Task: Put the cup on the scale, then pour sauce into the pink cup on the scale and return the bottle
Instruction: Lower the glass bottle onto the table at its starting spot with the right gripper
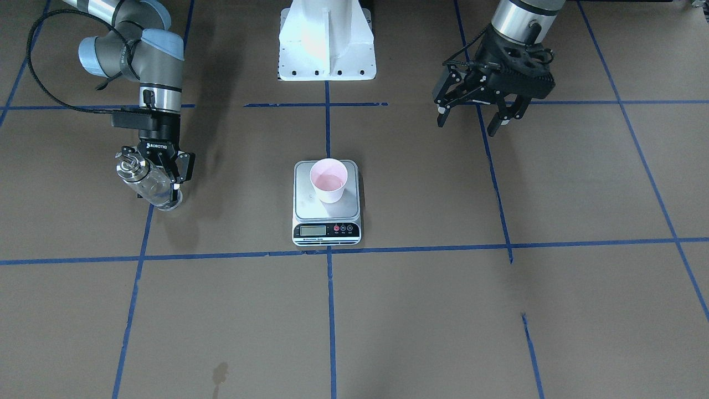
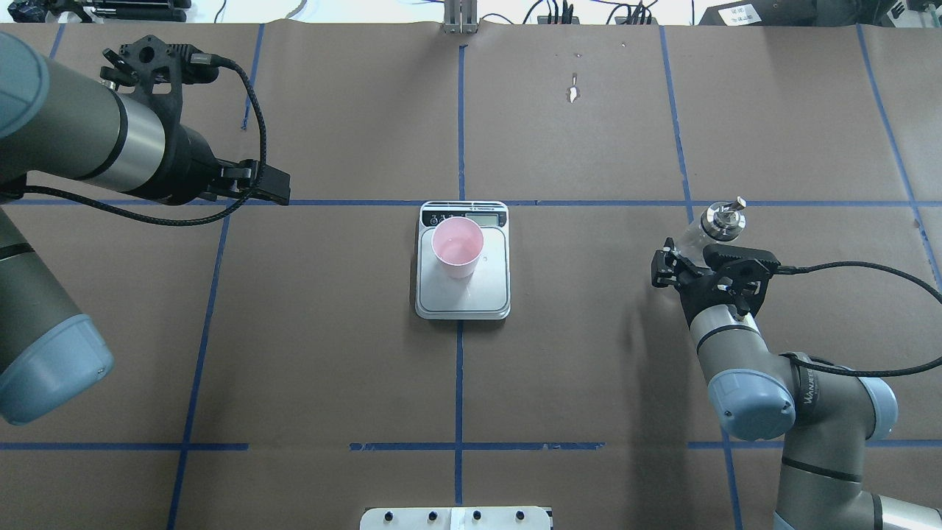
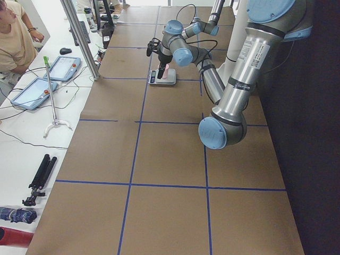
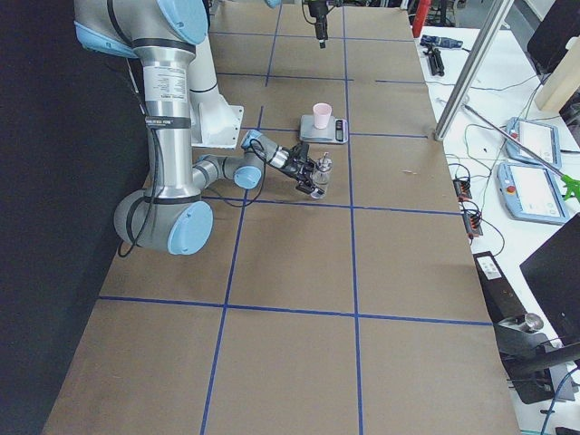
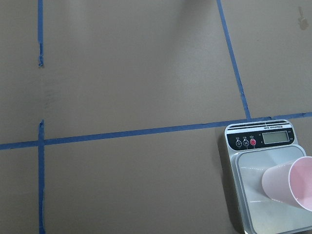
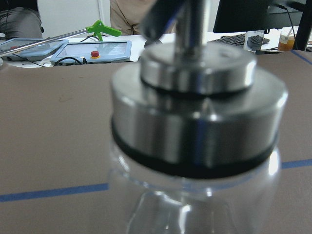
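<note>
The pink cup (image 1: 329,180) stands upright on the steel platform of the scale (image 1: 327,213) at the table's middle, with a little clear sauce inside; both also show in the overhead view, cup (image 2: 457,246) on scale (image 2: 464,298). My right gripper (image 1: 168,185) is shut on the clear glass bottle (image 1: 145,183), held tilted low over the table, well to the scale's side. Its silver cap (image 2: 724,221) fills the right wrist view (image 6: 195,112). My left gripper (image 1: 468,123) is open and empty, raised off to the scale's other side. The left wrist view shows the cup (image 5: 291,187) on the scale (image 5: 253,146).
The robot's white base plate (image 1: 327,50) sits behind the scale. Blue tape lines cross the brown table cover. A small stain (image 1: 220,374) marks the table near the operators' edge. A person (image 3: 13,37) and tablets (image 3: 37,90) are at a side bench.
</note>
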